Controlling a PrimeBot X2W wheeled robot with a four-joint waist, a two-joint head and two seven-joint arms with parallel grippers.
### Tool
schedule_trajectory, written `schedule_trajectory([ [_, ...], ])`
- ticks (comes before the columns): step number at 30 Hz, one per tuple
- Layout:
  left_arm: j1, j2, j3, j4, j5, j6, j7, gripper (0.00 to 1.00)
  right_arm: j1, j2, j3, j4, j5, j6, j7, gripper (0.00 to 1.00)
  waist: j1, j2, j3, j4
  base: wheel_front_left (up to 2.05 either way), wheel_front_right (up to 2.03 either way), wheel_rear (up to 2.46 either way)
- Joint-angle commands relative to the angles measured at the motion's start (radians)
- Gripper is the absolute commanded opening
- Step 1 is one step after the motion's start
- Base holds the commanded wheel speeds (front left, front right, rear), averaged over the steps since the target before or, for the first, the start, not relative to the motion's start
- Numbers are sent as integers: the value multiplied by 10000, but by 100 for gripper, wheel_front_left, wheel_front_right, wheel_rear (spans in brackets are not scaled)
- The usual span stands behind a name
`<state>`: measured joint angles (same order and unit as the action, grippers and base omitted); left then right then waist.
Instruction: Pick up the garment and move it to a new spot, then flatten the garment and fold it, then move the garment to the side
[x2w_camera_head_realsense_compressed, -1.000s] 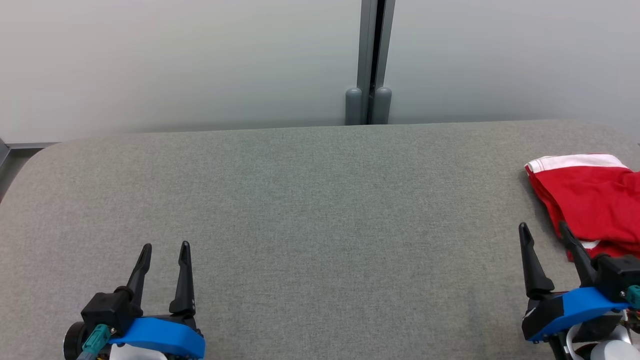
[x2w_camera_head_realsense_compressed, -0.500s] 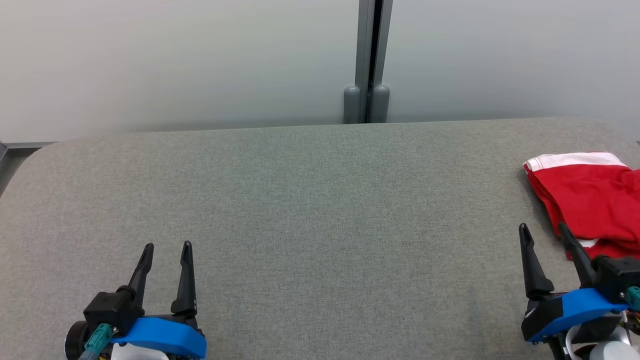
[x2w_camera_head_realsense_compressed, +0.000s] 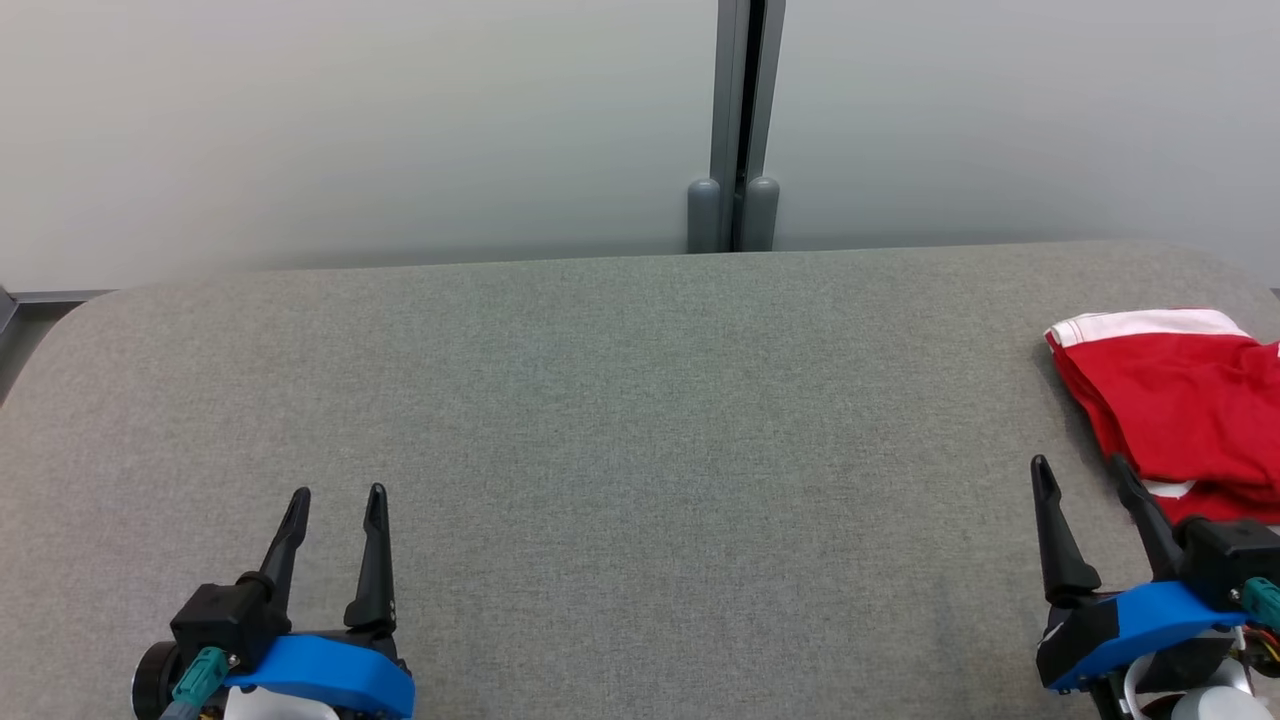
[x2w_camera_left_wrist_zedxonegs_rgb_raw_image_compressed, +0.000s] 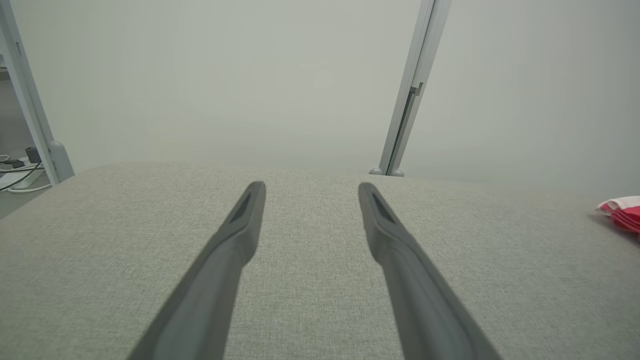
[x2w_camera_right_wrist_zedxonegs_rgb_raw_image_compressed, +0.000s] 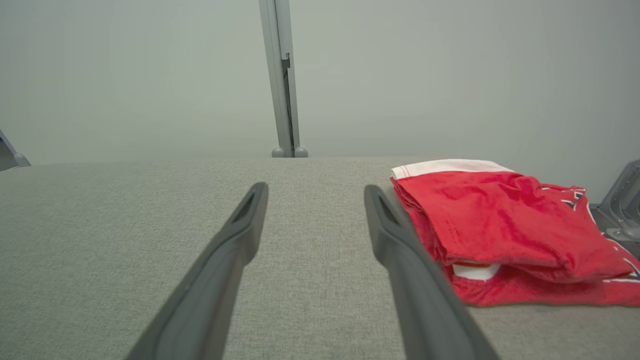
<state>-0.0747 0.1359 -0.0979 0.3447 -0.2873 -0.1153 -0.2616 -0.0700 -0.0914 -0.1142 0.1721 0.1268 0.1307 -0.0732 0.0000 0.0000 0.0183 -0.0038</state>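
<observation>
Pose low, pointing forward over grey surface (x2w_camera_head_realsense_compressed: 640, 400); left fingers (x2w_camera_head_realsense_compressed: 376, 560) spread, empty; right fingers (x2w_camera_head_realsense_compressed: 1052, 535) spread, empty, beside red garment (x2w_camera_head_realsense_compressed: 1185, 400).

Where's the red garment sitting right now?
In the head view the red garment lies folded at the right edge of the grey table, just ahead and to the right of the open right gripper.

A grey fabric surface (x2w_camera_head_realsense_compressed: 640, 400) with rounded corners; beyond its far edge, pale evenly lit wall panels (x2w_camera_head_realsense_compressed: 350, 120) meet at a grey metal post (x2w_camera_head_realsense_compressed: 738, 100).
</observation>
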Motion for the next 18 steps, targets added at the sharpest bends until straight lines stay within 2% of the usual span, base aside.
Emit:
schedule_trajectory([
  [1,1,-2,-3,2,1,-2,0,0,0,0,6,2,3,0,2,0,0,0,-5,5,0,0,0],
  [8,428,-180,-85,472,-96,-3,84,0,163,99,20,548,69,0,99,0,0,0,-11,1,0,0,0],
  [18,295,-270,238,282,-1877,-24,601,0,53,139,-23,594,2072,0,377,0,0,0,-23,4,0,0,0],
])
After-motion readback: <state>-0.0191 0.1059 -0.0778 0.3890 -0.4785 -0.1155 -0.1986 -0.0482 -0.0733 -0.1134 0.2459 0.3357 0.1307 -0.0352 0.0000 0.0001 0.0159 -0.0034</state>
